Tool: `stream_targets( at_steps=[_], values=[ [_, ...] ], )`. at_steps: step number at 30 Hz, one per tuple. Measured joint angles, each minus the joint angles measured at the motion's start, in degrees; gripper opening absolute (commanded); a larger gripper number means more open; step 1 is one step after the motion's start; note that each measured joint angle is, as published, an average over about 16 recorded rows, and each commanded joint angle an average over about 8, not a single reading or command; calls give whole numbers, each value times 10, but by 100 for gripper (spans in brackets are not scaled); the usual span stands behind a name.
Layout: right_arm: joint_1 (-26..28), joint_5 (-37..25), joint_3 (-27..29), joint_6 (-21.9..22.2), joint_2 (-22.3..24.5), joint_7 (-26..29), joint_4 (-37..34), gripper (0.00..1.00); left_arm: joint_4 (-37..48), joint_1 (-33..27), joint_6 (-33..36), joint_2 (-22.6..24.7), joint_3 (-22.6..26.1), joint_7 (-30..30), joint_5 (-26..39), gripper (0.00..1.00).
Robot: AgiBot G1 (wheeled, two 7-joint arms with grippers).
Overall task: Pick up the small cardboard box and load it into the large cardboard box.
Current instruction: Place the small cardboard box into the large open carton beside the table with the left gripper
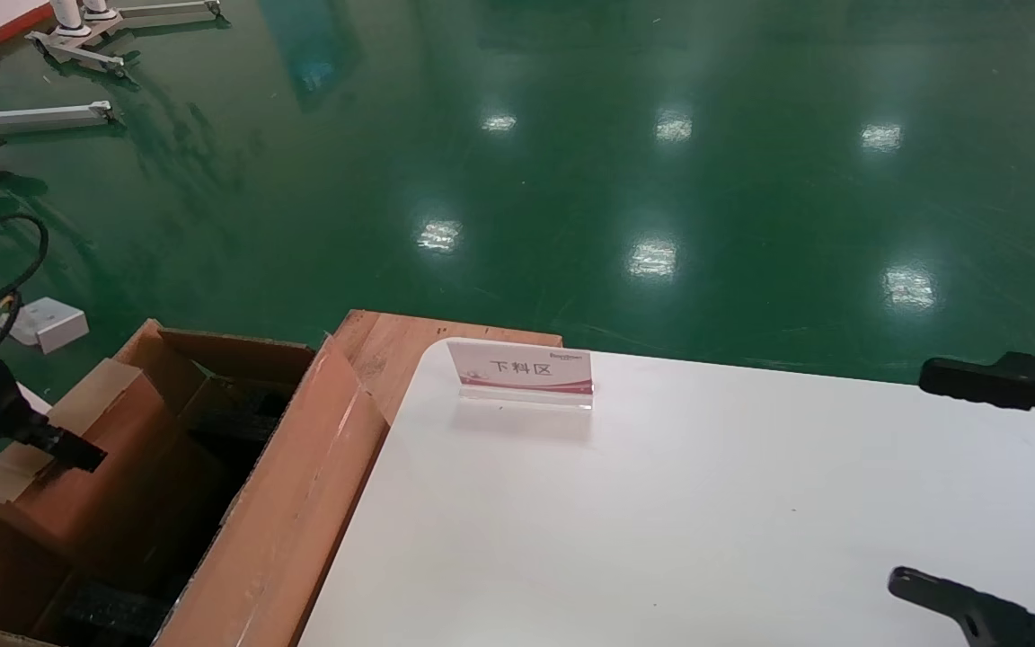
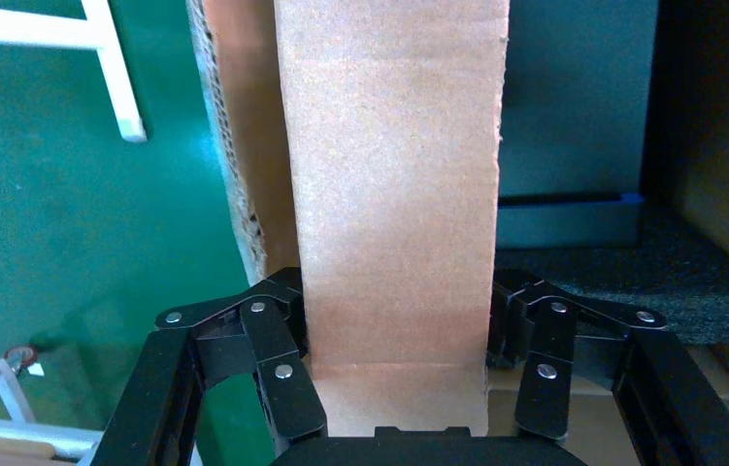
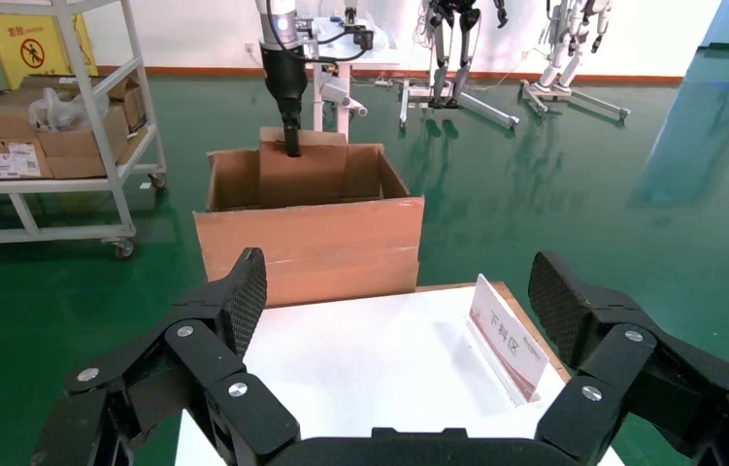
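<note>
The small cardboard box [image 1: 122,485] is plain brown and hangs partly down inside the large cardboard box [image 1: 302,503], which stands on the floor left of the table. My left gripper [image 1: 68,449] is shut on its upper end. In the left wrist view the small cardboard box [image 2: 394,194] fills the space between the fingers [image 2: 282,359], with black foam [image 2: 632,282] below. From the right wrist view the large cardboard box [image 3: 312,243] shows the small cardboard box [image 3: 302,173] upright in it. My right gripper [image 1: 911,476] hovers open over the table's right side, holding nothing.
A white table [image 1: 706,521] carries an acrylic sign [image 1: 522,370] near its far edge. A wooden board [image 1: 392,346] lies under the table's corner beside the carton. A shelf cart [image 3: 59,126] and robot stands are on the green floor beyond.
</note>
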Motion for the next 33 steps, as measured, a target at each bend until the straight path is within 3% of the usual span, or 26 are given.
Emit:
stream_targets(
  at_steps=[3, 5, 10, 13, 33],
  values=[
    [0, 0, 0, 0, 0, 0, 0, 100, 8, 14, -2, 2, 0, -4, -2, 2],
    [0, 0, 0, 0, 0, 0, 0, 100, 13, 22, -2, 3, 1, -7, -3, 13],
    [0, 0, 0, 0, 0, 0, 0, 100, 21, 33, -2, 5, 2, -12, -5, 75],
    [0, 0, 0, 0, 0, 0, 0, 100, 24, 36, -2, 5, 3, -14, -5, 100],
    [0, 0, 0, 0, 0, 0, 0, 100, 21, 32, -1, 4, 3, -12, -2, 100]
  ],
)
